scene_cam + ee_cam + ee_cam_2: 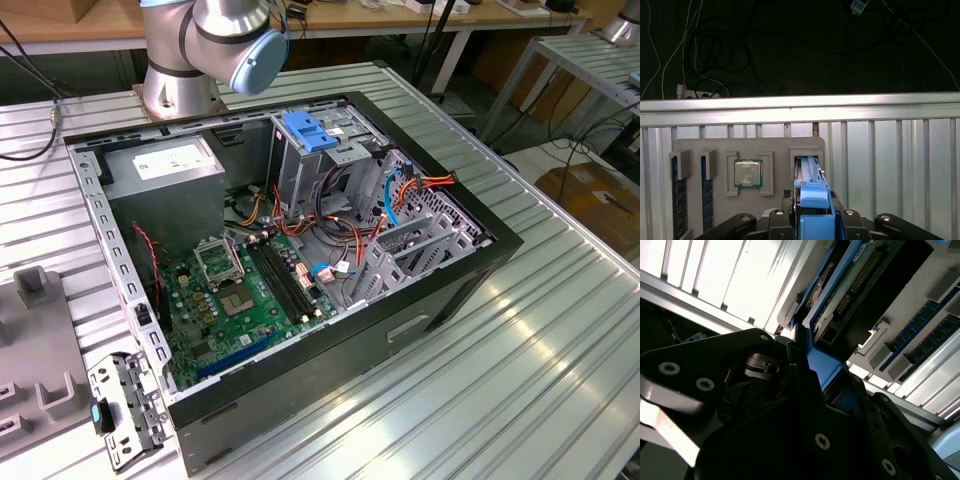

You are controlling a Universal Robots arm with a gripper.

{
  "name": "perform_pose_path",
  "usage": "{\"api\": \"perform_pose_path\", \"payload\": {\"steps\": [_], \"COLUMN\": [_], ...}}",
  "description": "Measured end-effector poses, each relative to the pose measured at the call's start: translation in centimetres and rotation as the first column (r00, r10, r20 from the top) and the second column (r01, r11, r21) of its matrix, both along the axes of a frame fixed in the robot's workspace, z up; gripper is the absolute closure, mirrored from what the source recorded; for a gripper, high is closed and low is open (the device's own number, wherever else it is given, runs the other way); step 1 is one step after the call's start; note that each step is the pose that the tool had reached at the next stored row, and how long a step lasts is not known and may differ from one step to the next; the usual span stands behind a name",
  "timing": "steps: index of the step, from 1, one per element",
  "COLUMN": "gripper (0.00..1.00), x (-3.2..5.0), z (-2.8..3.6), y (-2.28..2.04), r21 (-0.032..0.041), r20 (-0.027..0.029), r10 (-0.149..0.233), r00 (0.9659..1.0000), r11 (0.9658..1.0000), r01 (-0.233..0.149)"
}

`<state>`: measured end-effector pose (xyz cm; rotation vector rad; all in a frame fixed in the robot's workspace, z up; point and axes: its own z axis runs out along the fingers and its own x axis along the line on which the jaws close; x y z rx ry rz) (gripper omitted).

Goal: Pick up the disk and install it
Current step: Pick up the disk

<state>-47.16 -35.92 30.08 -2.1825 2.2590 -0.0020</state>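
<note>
– Two things first: what is the surface, and what is the room like?
– A ribbed aluminium table point(500, 380) with an open computer case point(330, 250) on it. Past its edge there is dark floor strewn with cables point(715, 75).
– And the disk point(809, 170)?
– It stands on edge in a slot of the grey tray point(775, 145), beside a processor chip point(748, 173). The gripper point(813, 212) is clamped on its blue frame.

A ribbed metal table point(520, 380) carries an open computer case point(400, 330). Beside the case, toward the exterior view's left, lie a grey tray point(40, 370) and a small metal bracket point(125, 410). Beyond the case stands the arm's base point(175, 85).
</note>
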Motion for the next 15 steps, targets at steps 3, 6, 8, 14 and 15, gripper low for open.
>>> {"api": "perform_pose_path", "payload": {"steps": [3,6,8,14,15], "gripper": [0.63,0.63,0.63,0.63,0.63], "x": [0.0,0.0,0.0,0.0,0.0], "z": [0.19,0.47,0.73,1.59,1.81], "y": [0.0,0.0,0.0,0.0,0.0], "r21": [0.0,0.0,0.0,0.0,0.0001], "r20": [0.0,0.0001,0.0002,0.0001,0.0001], "r10": [0.0,0.0,0.0,0.0,0.0], "r00": [1.0,1.0,1.0,1.0,1.0], "r11": [1.0,1.0,1.0,1.0,1.0], "r01": [0.0,0.0,0.0,0.0,0.0]}}
